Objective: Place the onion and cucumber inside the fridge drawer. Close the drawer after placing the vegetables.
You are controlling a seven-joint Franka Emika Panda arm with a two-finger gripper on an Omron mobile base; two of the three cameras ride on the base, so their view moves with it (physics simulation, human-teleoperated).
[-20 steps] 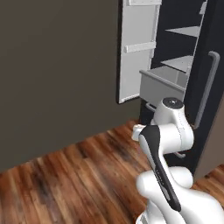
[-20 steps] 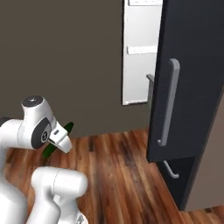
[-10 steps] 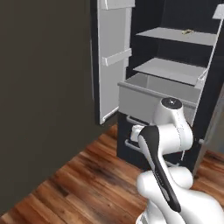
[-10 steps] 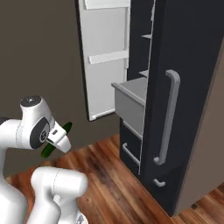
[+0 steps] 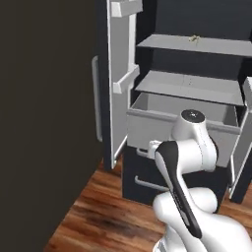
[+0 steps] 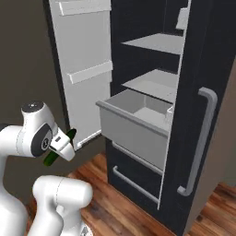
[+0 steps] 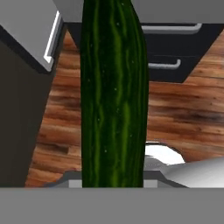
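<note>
A dark green cucumber (image 7: 113, 96) runs upright through the middle of the hand view, and my gripper (image 6: 59, 147) is shut on it. In the right base view the cucumber (image 6: 50, 158) sticks out on both sides of the hand, held low, to the left of the fridge and apart from it. The light grey fridge drawer (image 6: 133, 131) stands pulled out under the shelves, and its inside looks bare where it shows. Its flat front (image 5: 162, 130) sits just beyond my arm in the left base view. The onion is out of view.
The fridge's left door (image 6: 83, 69) is swung open beside the drawer, and the right door (image 6: 203, 138) with its grey bar handle is near on the right. Grey shelves (image 5: 192, 86) lie above the drawer, dark lower drawers (image 6: 133, 179) below. Wood floor (image 5: 98, 216) spreads in front.
The base has driven toward the fridge, so the whole scene has shifted and the open fridge is now larger and centred. The cucumber stays in the gripper.
</note>
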